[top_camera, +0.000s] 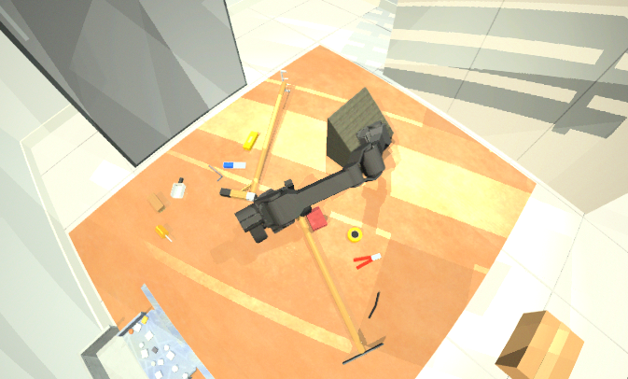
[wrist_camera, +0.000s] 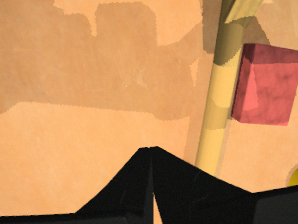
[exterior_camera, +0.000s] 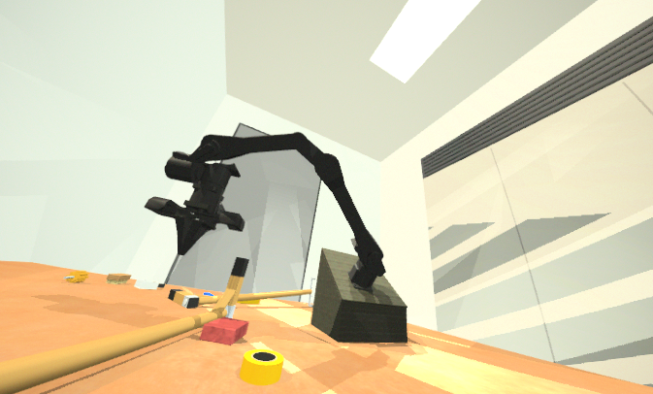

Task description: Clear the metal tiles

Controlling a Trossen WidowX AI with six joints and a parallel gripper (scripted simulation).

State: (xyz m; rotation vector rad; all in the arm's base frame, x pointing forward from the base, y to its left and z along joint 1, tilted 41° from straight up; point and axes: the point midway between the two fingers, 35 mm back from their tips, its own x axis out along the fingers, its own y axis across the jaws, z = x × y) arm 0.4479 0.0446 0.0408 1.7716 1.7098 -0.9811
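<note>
My gripper (exterior_camera: 180, 253) (wrist_camera: 149, 156) is shut and empty, high above the table; the arm hides its fingers in the top view. The long scraper, a wooden pole (top_camera: 330, 277) (exterior_camera: 99, 344) (wrist_camera: 218, 105) with a thin black blade (top_camera: 363, 353), lies on the table. Its raised grip with a black end (exterior_camera: 240, 266) stands up at the near end. In the wrist view the pole runs just right of the fingertips. The steel plate (top_camera: 163, 330) at the bottom left in the top view carries several small tiles, mostly white. The catch box (top_camera: 98, 341) adjoins it.
A red block (top_camera: 316, 218) (exterior_camera: 224, 331) (wrist_camera: 267, 92) sits beside the pole. Yellow tape (top_camera: 355, 234) (exterior_camera: 261, 367) and red pliers (top_camera: 365, 259) are nearby. A second pole (top_camera: 270, 132) and its grip (top_camera: 236, 193) lie across from them. The arm's dark pedestal (top_camera: 355, 118) (exterior_camera: 368, 320) stands behind.
</note>
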